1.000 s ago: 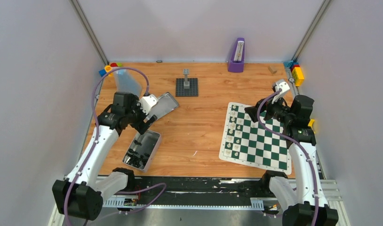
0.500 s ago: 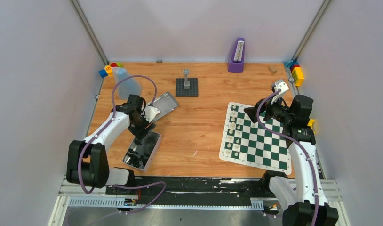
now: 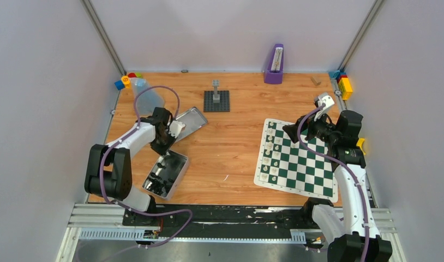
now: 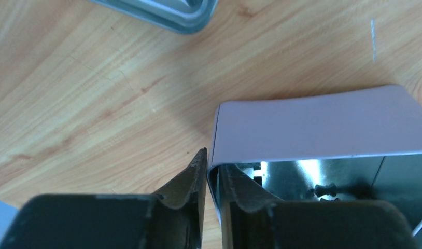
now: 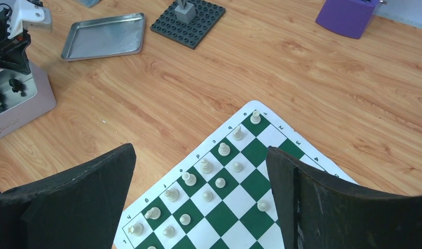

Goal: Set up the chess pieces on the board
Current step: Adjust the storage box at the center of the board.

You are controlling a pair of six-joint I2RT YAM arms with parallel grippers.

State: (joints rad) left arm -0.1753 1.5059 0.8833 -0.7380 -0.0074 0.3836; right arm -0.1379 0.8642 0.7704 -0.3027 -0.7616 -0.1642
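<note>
We find the green-and-white board lying on the right of the wooden table, and the open metal tin on the left. The right gripper hangs spread wide above the board; the left gripper pinches the tin's wall. Cream-white chess pieces stand in two rows along the board's left edge, and black pieces lie in the tin.
</note>
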